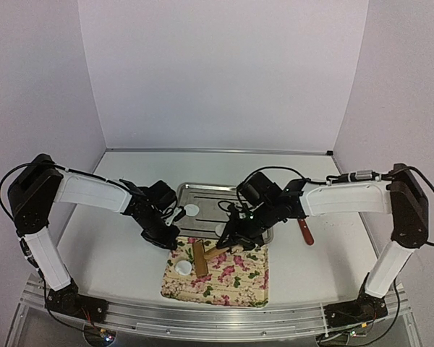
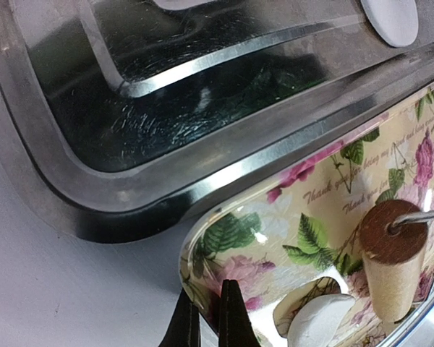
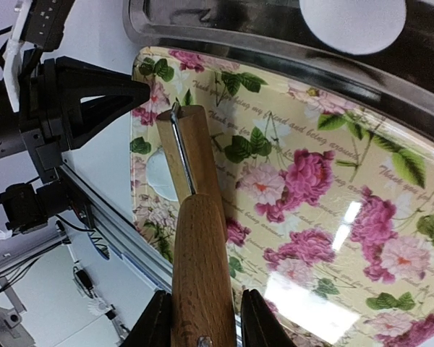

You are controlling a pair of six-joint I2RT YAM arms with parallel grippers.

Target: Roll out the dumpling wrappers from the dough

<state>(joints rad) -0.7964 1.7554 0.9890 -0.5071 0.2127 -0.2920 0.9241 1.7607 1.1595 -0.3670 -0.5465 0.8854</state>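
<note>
A small wooden rolling pin [image 1: 201, 259] lies on the floral mat [image 1: 224, 285], its roller next to a round white dough disc [image 1: 183, 268]. My right gripper [image 1: 230, 244] is shut on the pin's wooden handle [image 3: 202, 267], with the roller [image 3: 192, 155] stretching ahead and partly hiding the disc [image 3: 158, 177]. My left gripper [image 2: 206, 307] is shut on the mat's far-left corner [image 2: 224, 246]; in the top view it sits at the mat's top-left corner [image 1: 175, 242]. Two dumpling wrappers [image 1: 192, 210] [image 1: 218, 228] lie in the metal tray [image 1: 210, 189]. One shows in the right wrist view [image 3: 354, 22].
A red-handled tool [image 1: 304, 231] lies on the table right of the tray. The tray's rim [image 2: 202, 181] butts against the mat's far edge. The aluminium rail [image 1: 202, 318] runs along the near table edge. White walls enclose the table.
</note>
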